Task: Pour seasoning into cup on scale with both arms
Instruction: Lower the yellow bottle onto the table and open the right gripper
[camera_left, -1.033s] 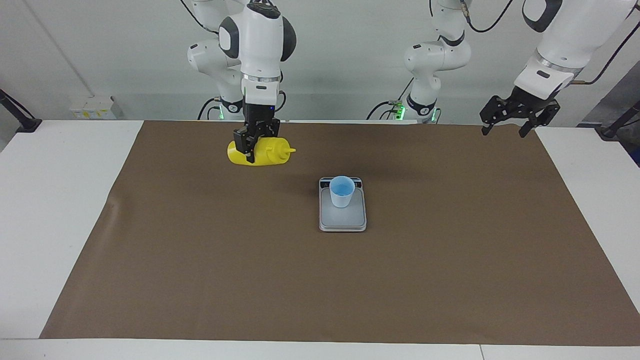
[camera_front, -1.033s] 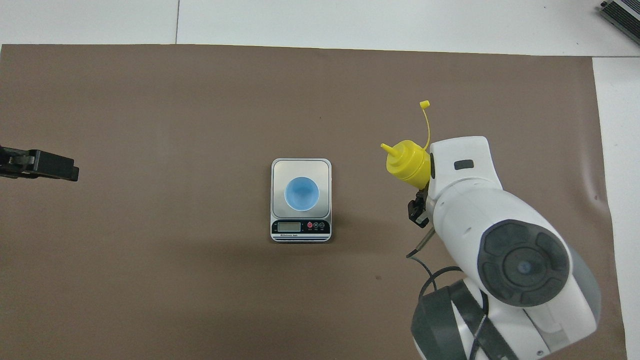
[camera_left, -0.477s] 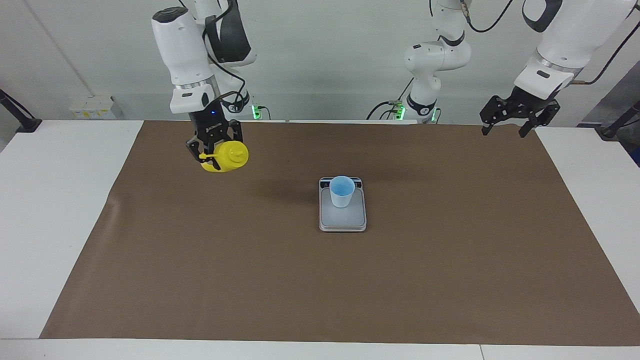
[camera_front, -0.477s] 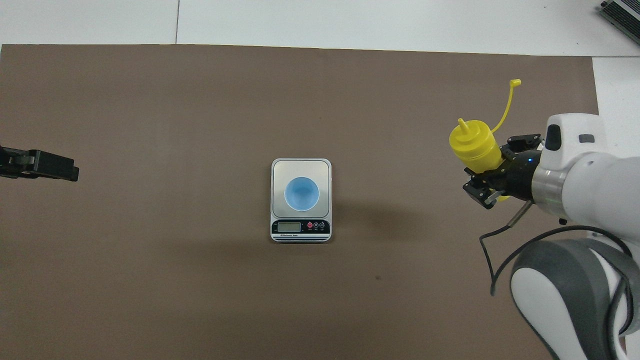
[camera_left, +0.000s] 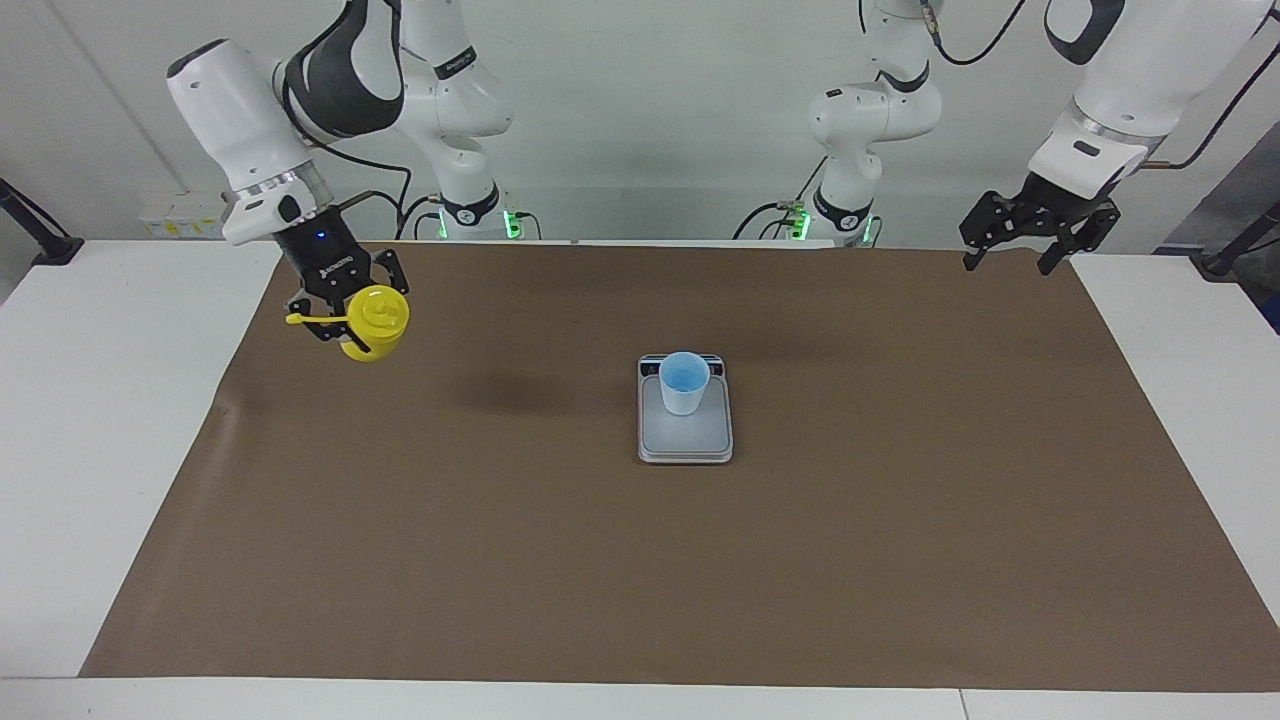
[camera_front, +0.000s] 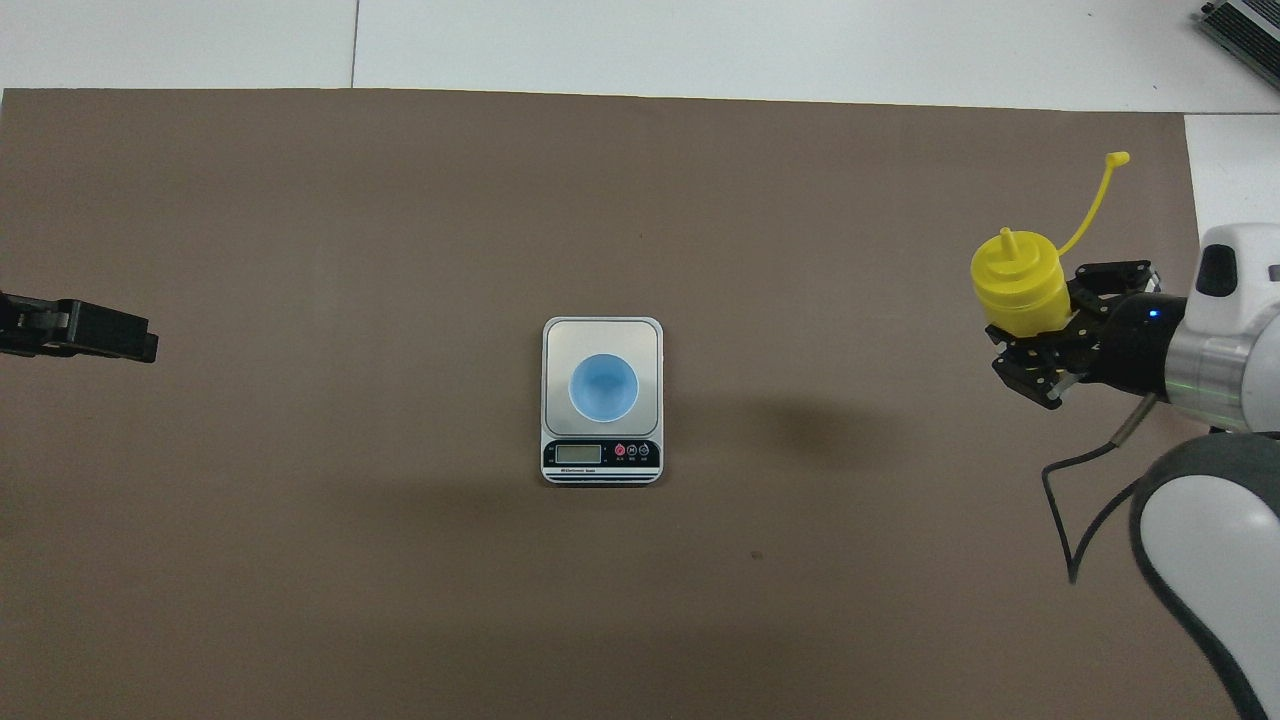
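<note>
1. Holding the seasoning bottle (camera_left: 372, 322) off the bench: right gripper (camera_left: 350, 305) has its jaws pinched on the bottle body, over the brown mat (camera_left: 640, 560) at the right arm's end of the bench, well apart from the scale (camera_left: 686, 432).
2. Bottle is tilted, its nozzle end toward the facing camera; the overhead view shows the nozzle (camera_front: 1008, 240) uncapped and the cap strap (camera_front: 1092, 200) sticking out loose.
3. Cup (camera_left: 684, 382) stands upright on the scale's weighing plate, toward the display end, which is the end nearer the robots. Nothing yellow shows in the cup.
4. Left gripper (camera_left: 1020, 238) waits in the air over the mat's side edge at the left arm's end, jaws spread, holding nothing.
5. Done, judging from this: pickup of the bottle.
6. Left, judging from this: set the bottle down. The left arm has no visible part in the job yet.
</note>
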